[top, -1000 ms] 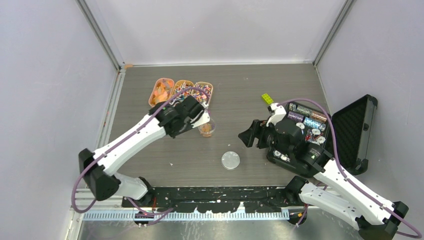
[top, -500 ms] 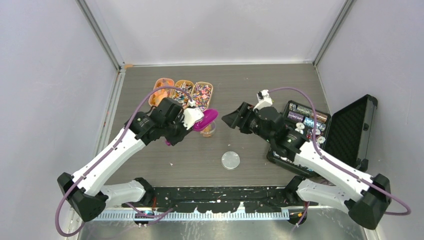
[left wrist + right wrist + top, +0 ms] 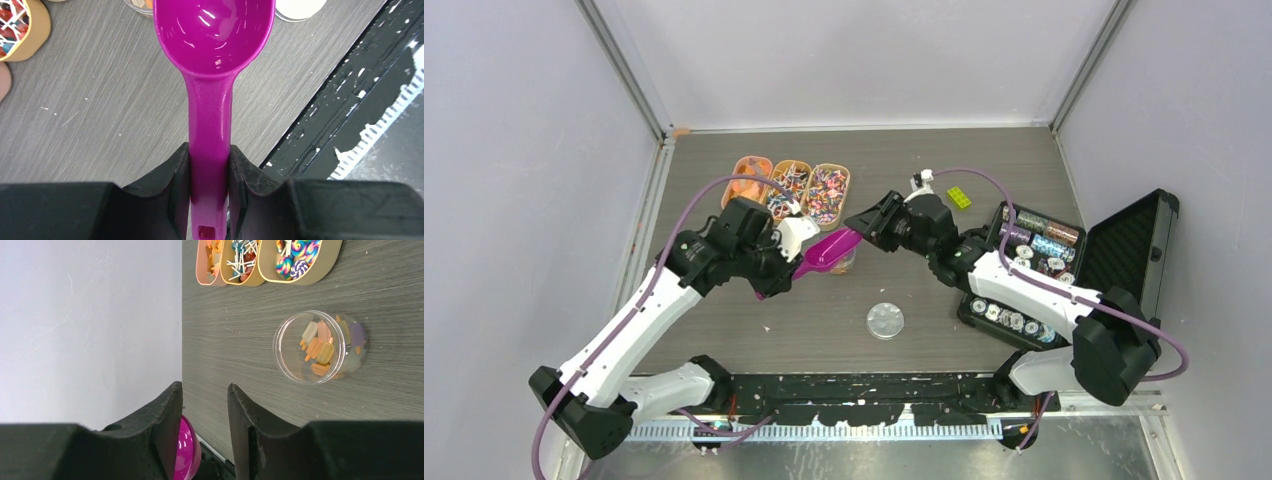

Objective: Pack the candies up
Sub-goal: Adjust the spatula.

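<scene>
Three trays [image 3: 327,265], clear cup [image 3: 276,347] holding candies [image 3: 320,350], left pincer [image 3: 209,155] gripping scoop [image 3: 212,35], right pincer [image 3: 204,390] closing on it.

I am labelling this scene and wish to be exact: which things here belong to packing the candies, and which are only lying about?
For the job:
- candies in three trays
- clear cup, some candies already inside
- purple scoop, held in the left claw
- round lid, probably for the cup

Lying about:
- black case
- poker chips inside it
- yellow-green brick

arms [image 3: 639,320]: white shells, black joints | cables [image 3: 969,170]: purple | fingers [image 3: 165,190]: black
</scene>
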Available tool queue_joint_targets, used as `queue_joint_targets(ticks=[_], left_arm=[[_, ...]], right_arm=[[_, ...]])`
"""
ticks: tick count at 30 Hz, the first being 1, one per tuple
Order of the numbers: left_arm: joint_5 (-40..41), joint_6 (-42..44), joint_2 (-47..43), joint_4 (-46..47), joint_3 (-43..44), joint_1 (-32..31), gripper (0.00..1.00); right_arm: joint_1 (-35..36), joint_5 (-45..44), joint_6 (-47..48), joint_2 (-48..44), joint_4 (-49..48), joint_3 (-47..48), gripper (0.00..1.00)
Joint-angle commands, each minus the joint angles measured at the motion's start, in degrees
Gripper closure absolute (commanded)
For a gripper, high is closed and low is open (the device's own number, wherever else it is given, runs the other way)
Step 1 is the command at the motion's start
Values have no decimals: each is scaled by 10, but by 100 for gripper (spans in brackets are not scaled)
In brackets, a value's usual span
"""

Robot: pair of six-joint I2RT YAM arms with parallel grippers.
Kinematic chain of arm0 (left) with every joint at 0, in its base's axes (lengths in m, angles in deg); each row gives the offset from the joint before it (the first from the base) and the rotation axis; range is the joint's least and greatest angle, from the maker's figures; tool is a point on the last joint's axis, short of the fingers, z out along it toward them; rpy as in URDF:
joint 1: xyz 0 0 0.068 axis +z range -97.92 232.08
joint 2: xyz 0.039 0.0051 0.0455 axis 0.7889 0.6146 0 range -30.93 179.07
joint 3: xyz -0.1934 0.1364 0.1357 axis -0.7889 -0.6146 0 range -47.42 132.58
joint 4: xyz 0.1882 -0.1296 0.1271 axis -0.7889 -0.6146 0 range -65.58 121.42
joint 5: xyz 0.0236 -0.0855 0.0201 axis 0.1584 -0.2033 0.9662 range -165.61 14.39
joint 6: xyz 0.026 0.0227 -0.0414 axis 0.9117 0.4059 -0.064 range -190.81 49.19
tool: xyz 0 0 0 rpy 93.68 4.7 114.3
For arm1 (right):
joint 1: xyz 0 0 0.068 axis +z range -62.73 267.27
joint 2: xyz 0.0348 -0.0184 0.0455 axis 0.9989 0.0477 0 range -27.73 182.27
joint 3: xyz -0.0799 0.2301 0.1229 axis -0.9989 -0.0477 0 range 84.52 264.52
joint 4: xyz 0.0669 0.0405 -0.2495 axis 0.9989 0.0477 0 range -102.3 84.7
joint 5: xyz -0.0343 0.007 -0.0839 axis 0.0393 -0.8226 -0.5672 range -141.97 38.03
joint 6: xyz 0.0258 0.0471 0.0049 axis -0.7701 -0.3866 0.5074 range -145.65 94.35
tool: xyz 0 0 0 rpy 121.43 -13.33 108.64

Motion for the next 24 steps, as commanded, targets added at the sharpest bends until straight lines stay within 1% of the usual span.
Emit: queue_joint_targets(ticks=[1,5,7,13,18,22,24], left_arm=[[-53,-26,-21,40,24,44,100],[-110,-43,-22,65,31,85,100],[-118,-56,-20,81,33,91,100],[-90,-80,-18,113,31,97,100],[-86,-94,-19,132,34,98,100],[-77,-97,-20,138,36,99,100],[-58,-97,-20,136,37,99,100]], right_arm=[[-3,15,-31,6,-58,-28,58],[-3,31,-32,27,-70,-41,61],[-3,35,-35,33,-80,-50,61],[-3,37,-28,36,-86,-65,61],[-3,47,-30,44,-94,-75,62],[-3,47,-34,46,-101,-82,62],[-3,45,-34,45,-102,-82,62]])
